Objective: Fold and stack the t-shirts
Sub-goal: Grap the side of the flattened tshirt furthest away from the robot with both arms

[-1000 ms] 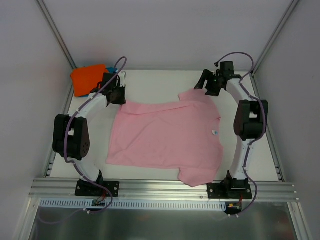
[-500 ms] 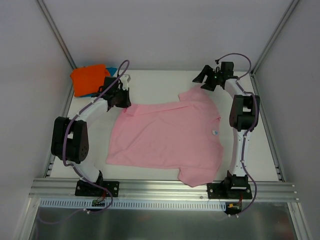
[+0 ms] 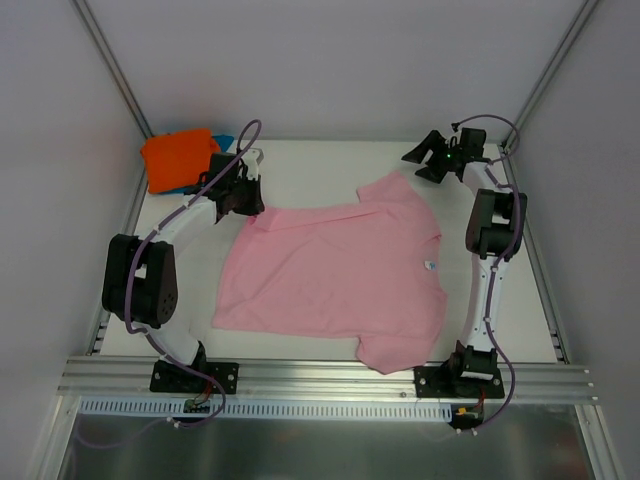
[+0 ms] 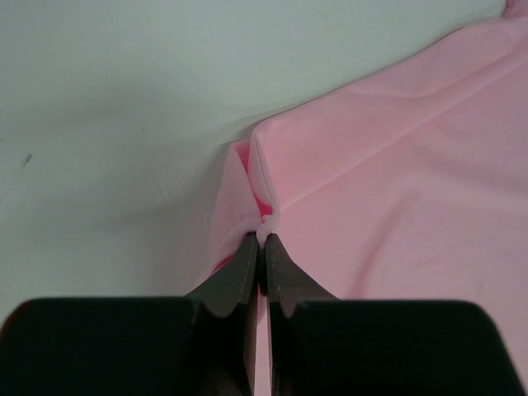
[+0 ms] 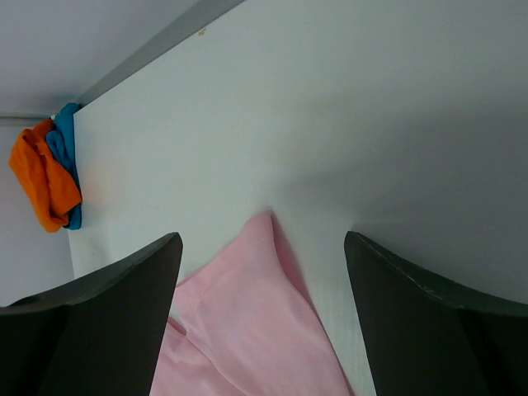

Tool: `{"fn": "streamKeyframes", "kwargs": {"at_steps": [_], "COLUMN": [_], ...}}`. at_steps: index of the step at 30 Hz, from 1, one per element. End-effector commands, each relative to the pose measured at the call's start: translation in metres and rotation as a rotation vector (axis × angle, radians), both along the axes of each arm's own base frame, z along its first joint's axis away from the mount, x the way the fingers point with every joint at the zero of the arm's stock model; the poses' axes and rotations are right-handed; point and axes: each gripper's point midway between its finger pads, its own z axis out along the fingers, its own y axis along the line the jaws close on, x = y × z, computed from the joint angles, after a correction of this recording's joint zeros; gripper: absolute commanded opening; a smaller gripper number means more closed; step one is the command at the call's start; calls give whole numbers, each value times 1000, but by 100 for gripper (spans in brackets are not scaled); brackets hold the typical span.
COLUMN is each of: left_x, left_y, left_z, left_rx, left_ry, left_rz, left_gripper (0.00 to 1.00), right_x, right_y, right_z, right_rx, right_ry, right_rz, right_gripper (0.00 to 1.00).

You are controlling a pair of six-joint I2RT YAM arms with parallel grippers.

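While the light pink t-shirt (image 3: 330,275) lies spread flat across the middle of the table (image 3: 320,165), collar and small white neck tag (image 3: 428,265) toward the right arm, no fold has yet been made in it. The left tool (image 4: 262,238) is pinched tight on a tuck of cloth at the shirt's far left hem corner, where the fabric bunches into a small ridge at the fingertips. The right tool (image 5: 262,241) hangs above the far right of the table with its jaws wide apart, holding nothing; the tip of the shirt's far sleeve (image 3: 395,190) lies on the table below it.

In the far left corner the bright orange t-shirt (image 3: 175,157) sits on top of the teal-blue t-shirt (image 5: 66,157), the two touching in one compact pile. How neatly they are folded cannot be told from here.

By these pictures the job looks roughly two thirds done: two shirts appear dealt with and stacked. The pink one seems to be at the start of its fold and is not yet on the pile.
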Motion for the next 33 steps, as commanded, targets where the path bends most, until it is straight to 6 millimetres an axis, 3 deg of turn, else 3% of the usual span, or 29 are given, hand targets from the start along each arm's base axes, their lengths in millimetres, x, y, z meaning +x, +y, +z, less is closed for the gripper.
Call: {"fn": "streamKeyframes", "kwargs": {"at_steps": [1,11,19,24,33], "left_x": [3,3,1,-1,-1], "left_y": [-6,-8,-10,-11,-13], "left_z": [17,17,19,20,22], "left_rx": [-13,-24,-35,-36,-44], "left_ry": [-57,-55,-53,-54,-59], "left_rz": [-23,-21,-22,-22,-26], "left_gripper": [0,0,0,0,0], "right_x": [4,-20,-39,-42,-37], "right_y": [12,22,34,42,51], "right_z": [7,5,9,7,1], "right_rx": [51,101,119,141,205], "right_ry": [-4,69,120,141,173], "right_rz": [23,56,88,111,122], "right_gripper": [85,84,70,63,61]}}
